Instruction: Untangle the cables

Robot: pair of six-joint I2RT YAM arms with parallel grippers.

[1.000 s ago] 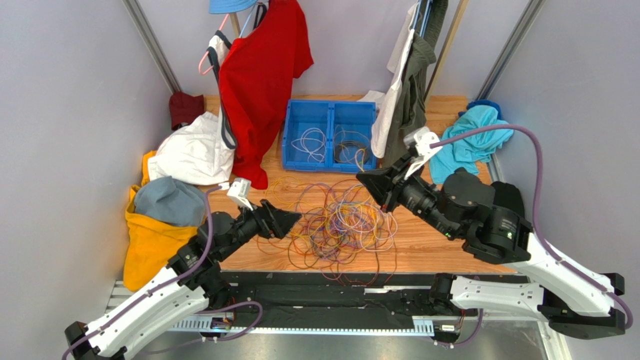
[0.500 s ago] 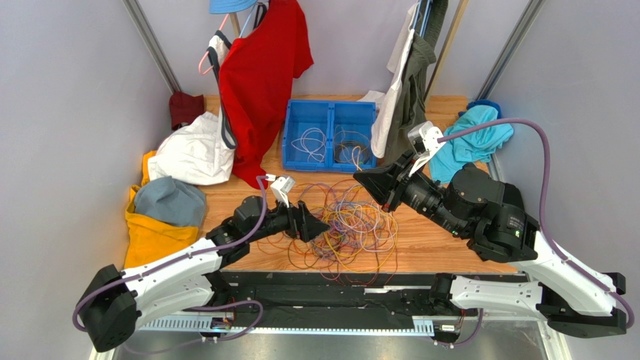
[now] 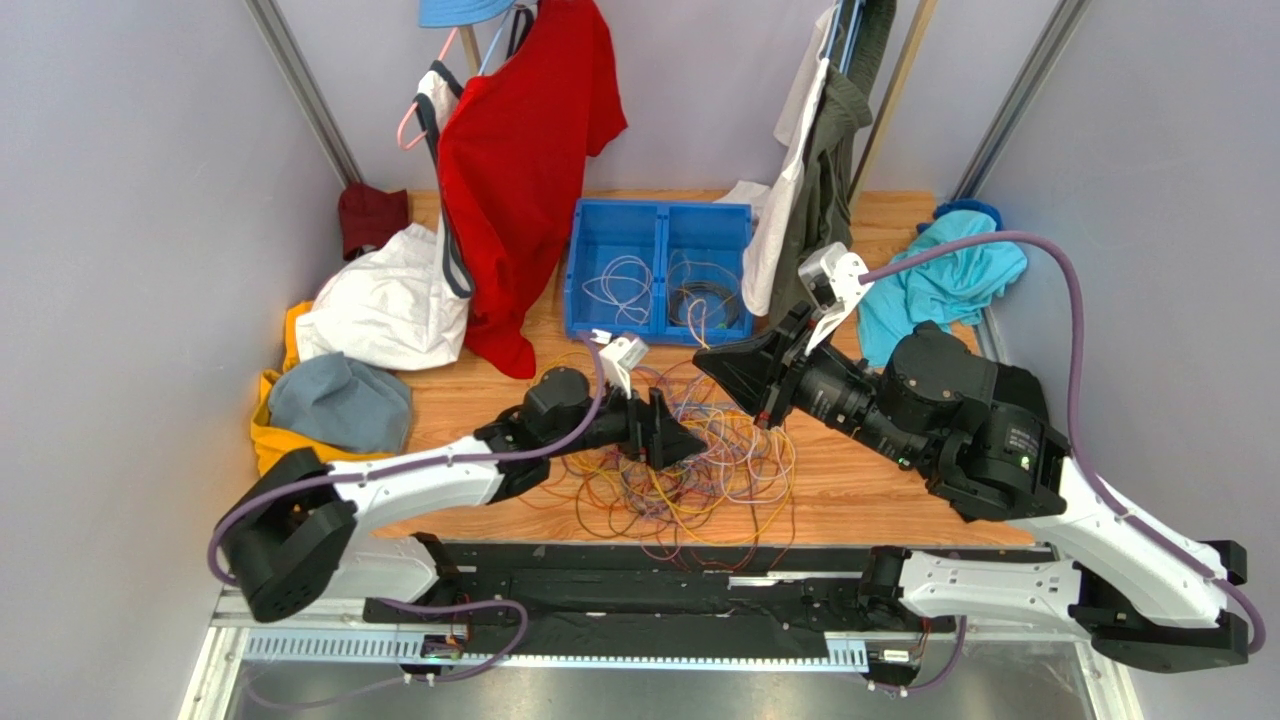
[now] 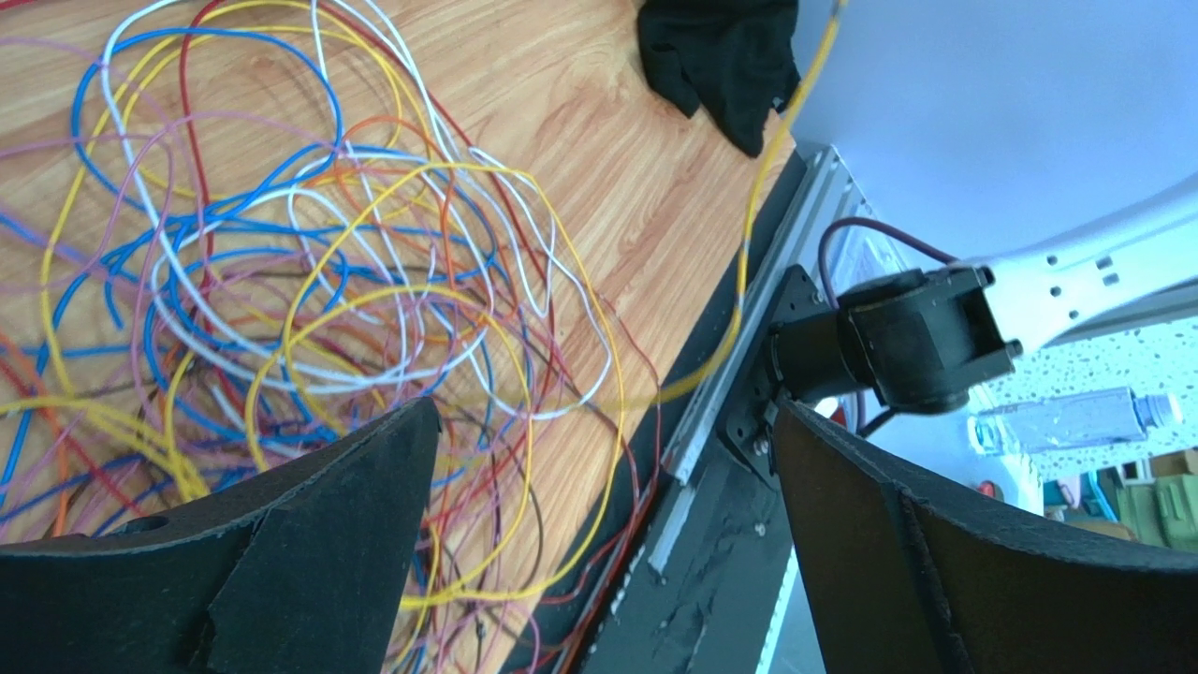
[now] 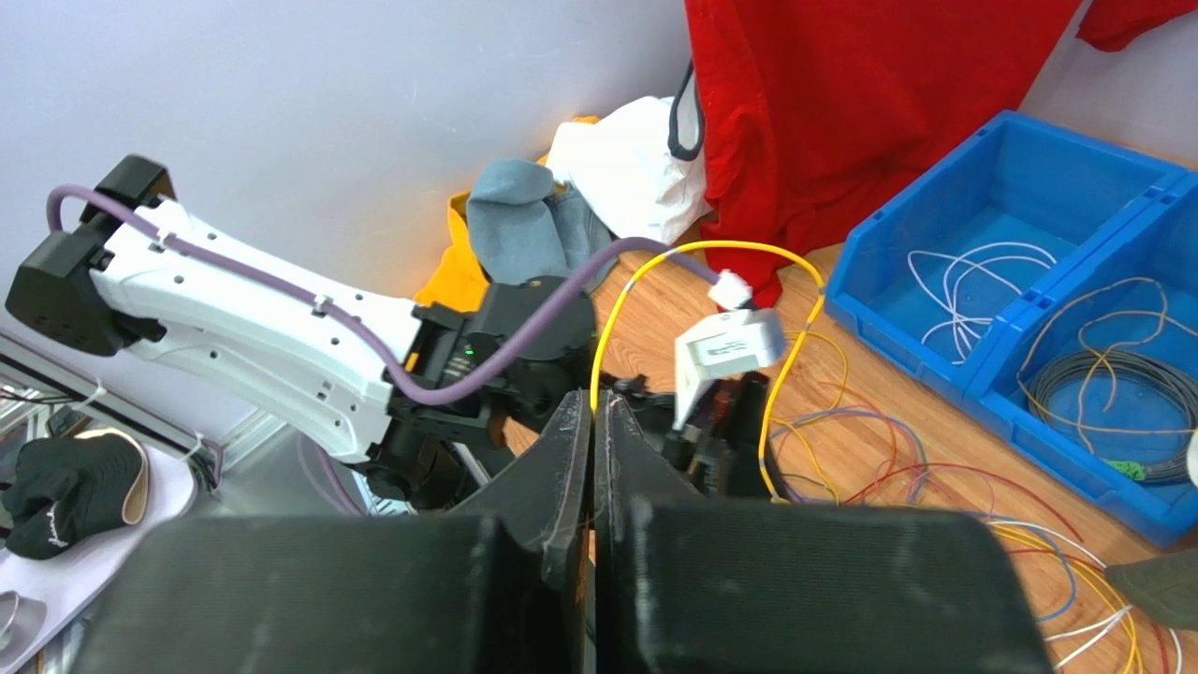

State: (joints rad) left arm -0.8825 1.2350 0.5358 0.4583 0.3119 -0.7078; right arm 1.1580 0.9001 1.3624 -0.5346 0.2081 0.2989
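Note:
The cables (image 3: 718, 458) lie as a loose tangle of orange, yellow, purple, red, blue and white wires on the wooden table (image 3: 887, 480). From close up they (image 4: 324, 295) spread across the wood. My left gripper (image 3: 684, 438) hangs low over the tangle's left part, open (image 4: 605, 410), with a yellow cable between its fingers (image 4: 324, 548). My right gripper (image 3: 718, 365) is raised above the tangle's far edge, shut (image 5: 592, 400) on a yellow cable (image 5: 703, 249). That cable loops up and down again. In the left wrist view the yellow cable (image 4: 759, 183) hangs slanting past the table edge.
A blue two-part bin (image 3: 661, 206) at the back holds white wires and a black coil (image 3: 703, 300). A red shirt (image 3: 519, 150) and dark garments (image 3: 819, 165) hang behind. White cloth (image 3: 383, 308), grey and yellow cloth (image 3: 323, 405) lie left, teal cloth (image 3: 939, 285) right.
My left arm has reached rightward from the table's left side to over the tangle, staying open. The right gripper shifted slightly left and back, still shut on the yellow cable.

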